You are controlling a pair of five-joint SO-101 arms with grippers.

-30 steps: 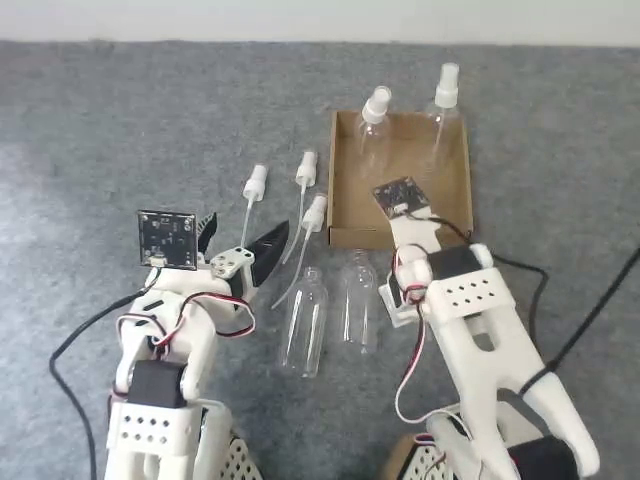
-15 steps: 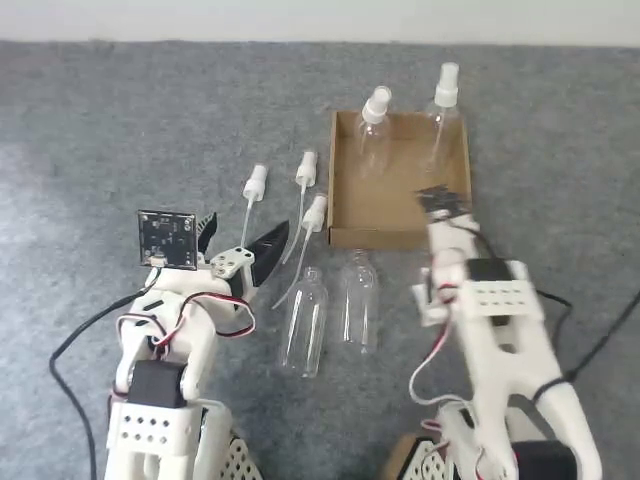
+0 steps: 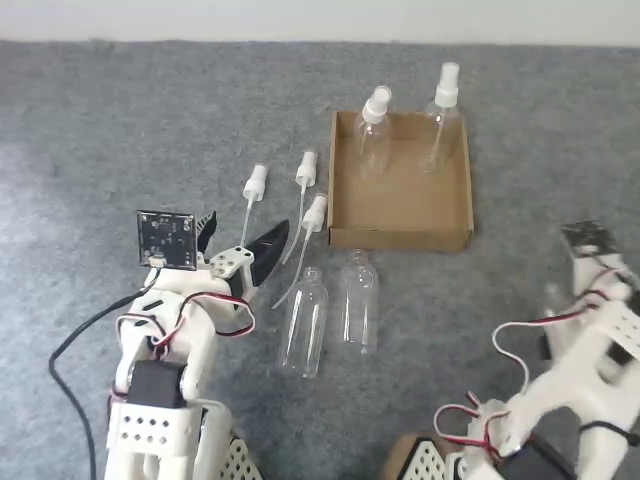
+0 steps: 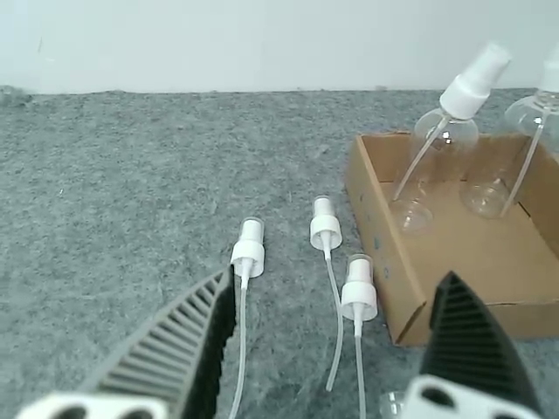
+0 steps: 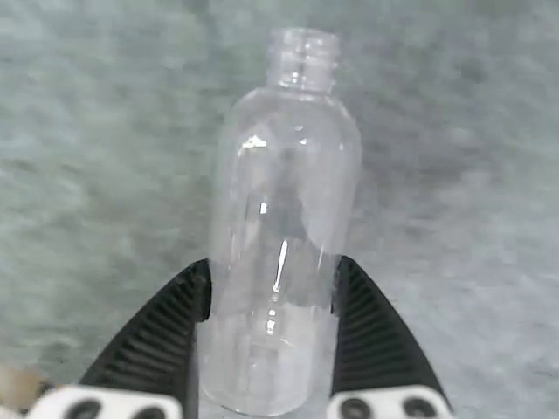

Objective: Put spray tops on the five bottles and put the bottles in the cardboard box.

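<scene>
Though capless — bottle btwn R pincer

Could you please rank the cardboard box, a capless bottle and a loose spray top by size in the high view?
Cardboard box
Capless bottle; the two on the carpet look alike
Loose spray top

The bottle is glossy clear plastic, the box matt cardboard (carpet: rough pile).
</scene>
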